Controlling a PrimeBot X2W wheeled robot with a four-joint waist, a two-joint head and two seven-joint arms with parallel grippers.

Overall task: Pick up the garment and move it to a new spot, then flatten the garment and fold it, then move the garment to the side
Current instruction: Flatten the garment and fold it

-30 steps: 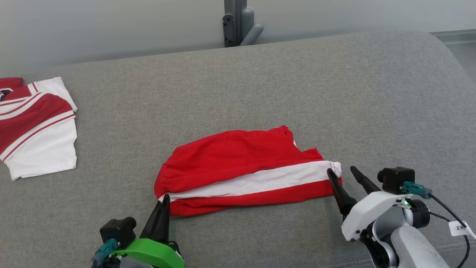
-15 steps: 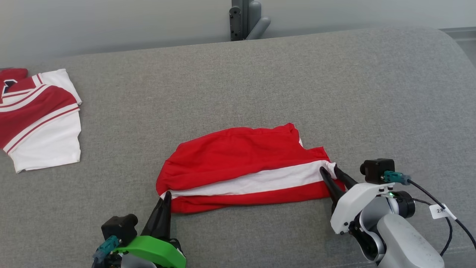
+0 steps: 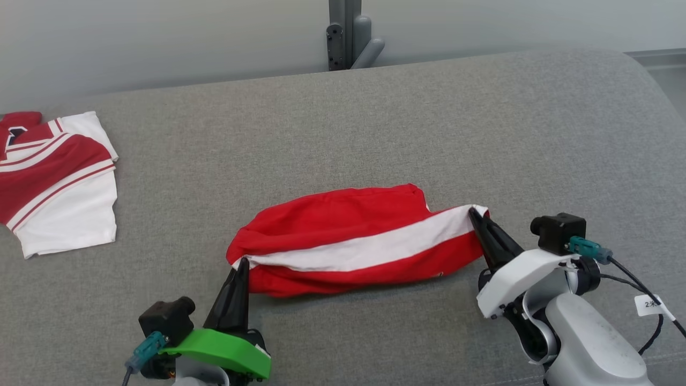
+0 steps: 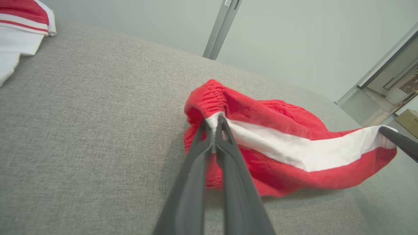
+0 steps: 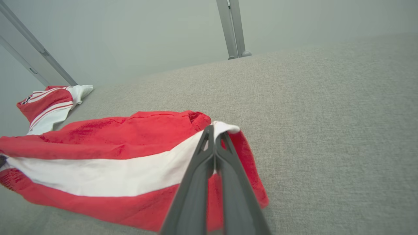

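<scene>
Red garment [image 3: 343,236] with white stripe, near centre of grey fabric surface [image 3: 482,134], stretched left to right. Left end effector [image 3: 241,265] pinching left stripe corner. Right end effector [image 3: 474,214] pinching right corner, raised off surface. Red-white shirt [image 3: 59,182] far left.

The striped shirt [image 3: 53,177] runs off the head view's left edge. Print on the cable tag [image 3: 649,305] is too small to read. The grey post [image 3: 343,32] is cut at the top.
</scene>
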